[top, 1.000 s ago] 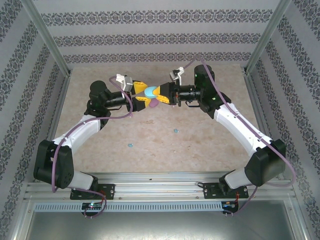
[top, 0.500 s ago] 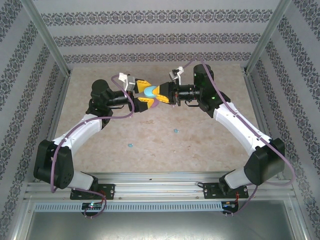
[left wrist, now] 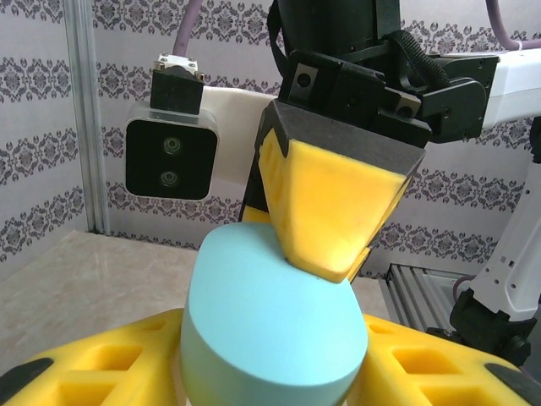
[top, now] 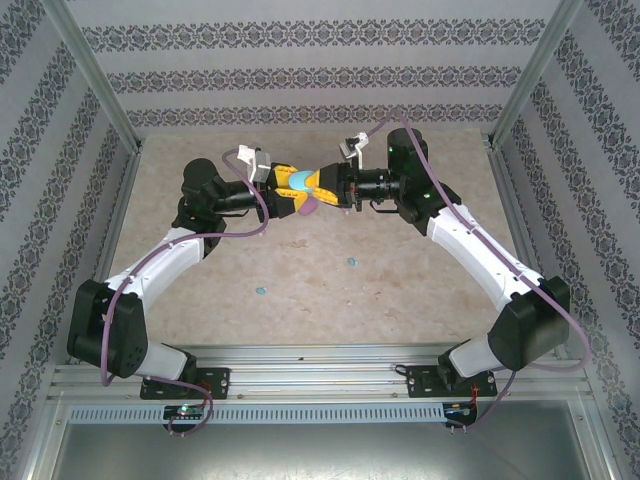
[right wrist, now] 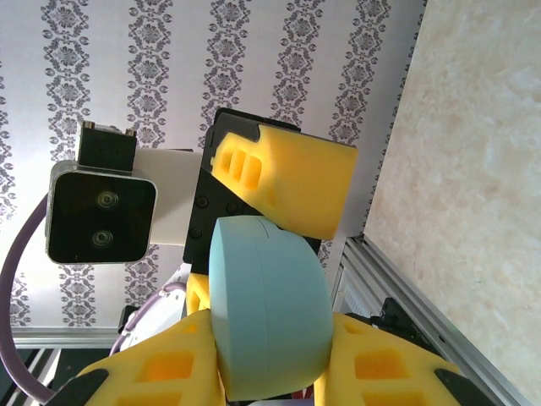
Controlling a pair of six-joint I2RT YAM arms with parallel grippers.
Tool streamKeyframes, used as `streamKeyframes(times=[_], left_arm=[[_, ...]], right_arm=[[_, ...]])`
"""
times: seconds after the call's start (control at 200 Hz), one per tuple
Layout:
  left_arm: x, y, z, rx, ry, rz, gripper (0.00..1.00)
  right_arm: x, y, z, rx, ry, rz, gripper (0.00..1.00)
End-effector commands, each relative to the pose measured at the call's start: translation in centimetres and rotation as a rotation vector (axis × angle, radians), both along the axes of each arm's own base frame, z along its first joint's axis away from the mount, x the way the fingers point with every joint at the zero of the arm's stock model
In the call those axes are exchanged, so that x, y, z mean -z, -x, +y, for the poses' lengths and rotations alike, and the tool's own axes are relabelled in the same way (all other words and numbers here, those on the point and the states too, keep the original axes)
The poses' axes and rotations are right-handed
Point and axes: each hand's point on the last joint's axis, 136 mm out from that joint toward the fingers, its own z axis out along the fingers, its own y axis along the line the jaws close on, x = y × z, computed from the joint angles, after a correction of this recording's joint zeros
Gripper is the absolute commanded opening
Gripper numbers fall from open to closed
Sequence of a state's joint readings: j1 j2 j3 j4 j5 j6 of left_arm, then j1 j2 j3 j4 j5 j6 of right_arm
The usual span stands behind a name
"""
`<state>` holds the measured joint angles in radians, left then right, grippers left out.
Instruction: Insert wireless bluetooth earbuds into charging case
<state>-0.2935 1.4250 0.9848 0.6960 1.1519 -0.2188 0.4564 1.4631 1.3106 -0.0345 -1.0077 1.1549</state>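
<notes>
Smooth matt plastic noted on the cyan case [left wrist: 270, 330], yellow fingers [left wrist: 330, 203] around it matt (faintly grainy), dull mottled tabletop [top: 400, 300] seen beneath.

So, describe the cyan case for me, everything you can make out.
The cyan case is a smooth, matte, pebble-like oval of plastic, closed as far as shows. It is held in the air above the table, toward its back middle. The yellow fingers of the left gripper and right gripper pinch it from opposite sides.
</notes>
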Motion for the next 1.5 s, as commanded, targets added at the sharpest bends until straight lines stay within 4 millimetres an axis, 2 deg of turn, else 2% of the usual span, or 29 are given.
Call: streamKeyframes(times=[0.0,0.07,0.12,0.555,0.844,0.934,1.109,1.314,1.499], left_arm=[[-1.9,0.4,-0.1,0.005,0.024,-0.059,0.52],[-1.8,0.4,0.0,-0.001,0.024,-0.058,0.6],[-1.8,0.5,0.0,-0.002,0.022,-0.059,0.63],[-1.3,0.7,-0.1,0.003,-0.01,-0.049,0.62],[-1.9,0.6,-0.1,0.005,0.01,-0.051,0.46],[-2.2,0.4,-0.1,0.003,0.027,-0.049,0.43],[-2.6,0.5,-0.1,0.007,0.048,-0.05,0.53],[-2.5,0.6,-0.2,0.017,0.039,-0.044,0.52],[-1.8,0.7,-0.3,0.019,0.016,-0.034,0.61]], right_arm=[[-0.3,0.9,0.5,-0.037,-0.016,-0.005,0.18],[-0.4,0.8,0.5,-0.035,-0.018,-0.005,0.18],[-0.4,0.8,0.5,-0.034,-0.018,-0.004,0.18],[-0.7,0.6,0.3,-0.021,-0.025,-0.01,0.18],[-0.4,0.8,0.3,-0.031,-0.023,0.001,0.18],[-0.1,0.9,0.3,-0.036,-0.02,0.004,0.18],[0.0,1.0,0.3,-0.039,-0.019,0.009,0.18],[-0.3,0.9,0.4,-0.041,-0.022,0.006,0.18],[-0.6,0.7,0.3,-0.031,-0.027,-0.001,0.18]])
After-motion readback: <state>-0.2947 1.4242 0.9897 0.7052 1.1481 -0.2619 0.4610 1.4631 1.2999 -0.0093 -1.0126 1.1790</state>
